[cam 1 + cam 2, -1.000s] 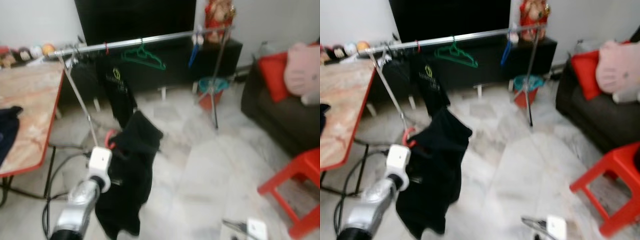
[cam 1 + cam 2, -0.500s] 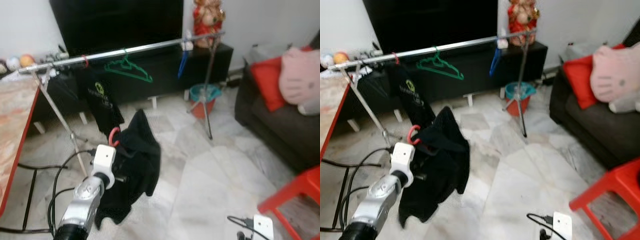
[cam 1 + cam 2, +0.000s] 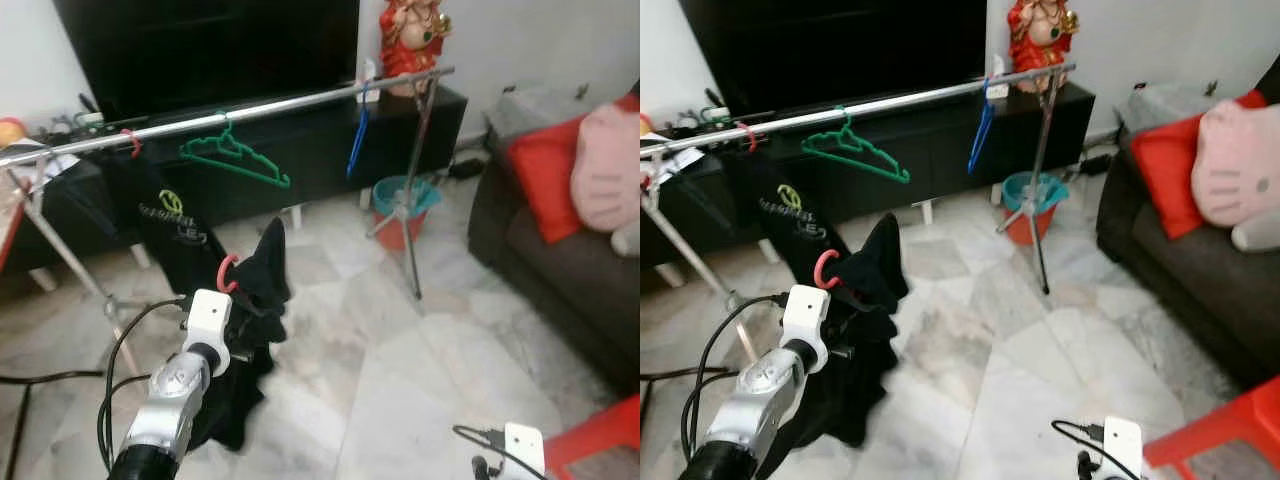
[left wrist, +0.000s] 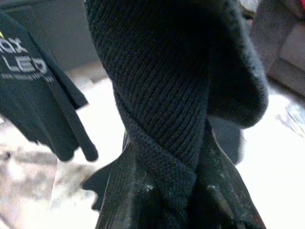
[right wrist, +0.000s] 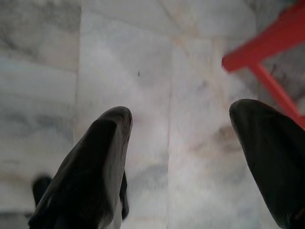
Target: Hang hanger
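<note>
Clamping a black knitted garment (image 4: 162, 95), the left gripper (image 4: 171, 191) has its two fingers (image 4: 128, 191) pressed against the cloth from either side, holding it up in front of the robot. A red hanger (image 3: 228, 272) pokes its hook out of the top of that garment, just above the white wrist of the left arm (image 3: 175, 390), and the cloth droops from it down toward the marble floor (image 3: 400, 350). Beyond it stands the clothes rail (image 3: 250, 108), a silver bar running from the left edge of the room to a tripod leg on the right; the held hanger is below the bar and well apart from it. On the rail hang a black printed T-shirt (image 3: 170, 225) near the left end, a green hanger (image 3: 232, 160) toward the middle, and a blue hanger (image 3: 357, 140) near the right end. The right gripper (image 5: 181, 157) hangs low with its fingers (image 5: 90, 167) spread wide over bare floor, beside a red stool leg (image 5: 267, 52). A dark sofa with a red cushion (image 3: 545, 170) sits along the right side
</note>
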You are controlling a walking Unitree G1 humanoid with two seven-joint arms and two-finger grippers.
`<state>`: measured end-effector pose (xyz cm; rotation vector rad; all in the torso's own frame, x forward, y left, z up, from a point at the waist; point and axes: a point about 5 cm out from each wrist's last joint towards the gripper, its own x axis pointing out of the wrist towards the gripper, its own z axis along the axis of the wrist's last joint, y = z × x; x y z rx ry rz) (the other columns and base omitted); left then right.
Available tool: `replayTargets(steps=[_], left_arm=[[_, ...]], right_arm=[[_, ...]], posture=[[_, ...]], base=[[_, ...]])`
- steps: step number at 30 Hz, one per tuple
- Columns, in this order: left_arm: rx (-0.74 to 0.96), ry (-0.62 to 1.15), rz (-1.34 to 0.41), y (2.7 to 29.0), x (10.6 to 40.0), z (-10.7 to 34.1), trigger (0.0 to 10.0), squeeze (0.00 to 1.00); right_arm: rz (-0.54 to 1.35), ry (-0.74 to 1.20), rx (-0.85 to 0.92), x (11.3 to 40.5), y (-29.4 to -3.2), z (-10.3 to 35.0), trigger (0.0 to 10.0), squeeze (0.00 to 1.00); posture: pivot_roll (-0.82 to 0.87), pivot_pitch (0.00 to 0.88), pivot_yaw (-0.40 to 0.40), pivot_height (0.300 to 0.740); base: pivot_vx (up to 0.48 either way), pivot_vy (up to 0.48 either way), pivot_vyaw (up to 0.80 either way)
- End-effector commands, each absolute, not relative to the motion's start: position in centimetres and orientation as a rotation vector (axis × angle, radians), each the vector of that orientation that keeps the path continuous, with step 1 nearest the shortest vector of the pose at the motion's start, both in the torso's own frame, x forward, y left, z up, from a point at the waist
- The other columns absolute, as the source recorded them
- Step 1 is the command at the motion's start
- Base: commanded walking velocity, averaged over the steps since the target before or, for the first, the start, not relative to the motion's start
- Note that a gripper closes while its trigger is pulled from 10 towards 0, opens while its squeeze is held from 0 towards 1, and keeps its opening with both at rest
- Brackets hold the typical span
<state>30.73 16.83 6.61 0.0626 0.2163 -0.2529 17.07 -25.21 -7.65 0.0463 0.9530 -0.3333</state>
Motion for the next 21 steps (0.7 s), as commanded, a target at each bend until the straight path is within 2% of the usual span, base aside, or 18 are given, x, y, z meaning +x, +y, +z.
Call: replayTargets(steps=[1,15,21], left_arm=[[0.1,0.184,-0.232,17.85,31.04,7.43,10.0,0.0],[0.101,0.199,-0.278,17.15,31.03,7.34,10.0,0.0],[0.11,0.222,-0.292,17.08,30.69,6.79,10.0,0.0]], right_arm=[[-0.318,0.955,0.067,17.38,-24.29,-7.79,10.0,0.0],[-0.309,0.963,0.058,17.41,-24.27,-7.8,10.0,0.0],[-0.312,0.968,0.055,17.36,-24.29,-7.82,10.0,0.0]], posture=[[0.04,0.0,0.023,0.74],[0.04,0.0,0.023,0.74],[0.04,0.0,0.022,0.74]], base=[[0.48,0.0,0.0],[0.48,0.0,0.0],[0.0,0.0,0.0]])
